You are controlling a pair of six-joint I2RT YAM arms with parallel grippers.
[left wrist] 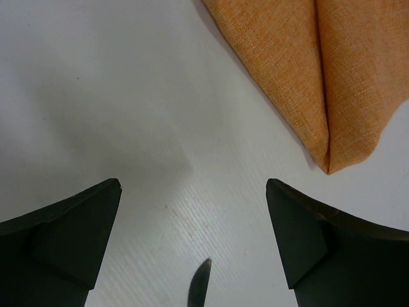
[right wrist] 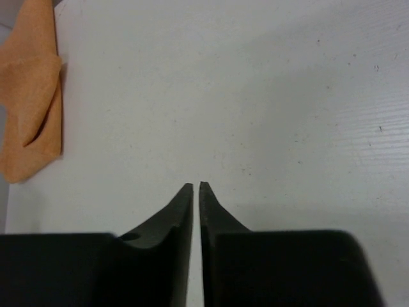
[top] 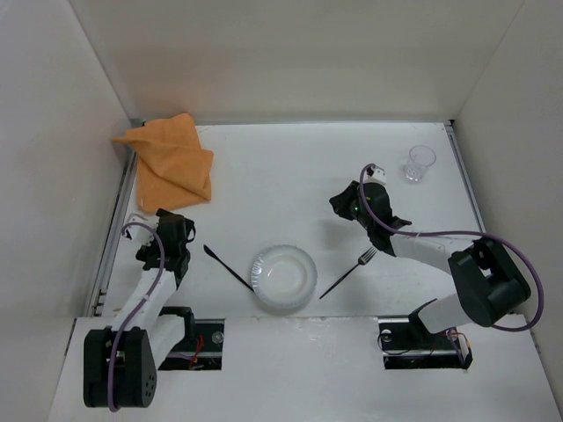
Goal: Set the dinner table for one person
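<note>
On the white dinner table (top: 290,167) a white plate (top: 283,277) sits near the front middle. A black knife (top: 227,266) lies left of it and a black fork (top: 348,272) right of it. A clear cup (top: 420,163) stands at the back right. A folded orange cloth (top: 167,161) lies at the back left and shows in the left wrist view (left wrist: 319,70). My left gripper (top: 170,220) is open and empty just left of the knife, whose tip (left wrist: 199,283) shows between its fingers. My right gripper (top: 345,204) is shut and empty, above the table behind the fork.
White walls enclose the table on the left, back and right. Thin metal rails (top: 119,220) run along the table's sides. The orange cloth also shows at the left edge of the right wrist view (right wrist: 29,102).
</note>
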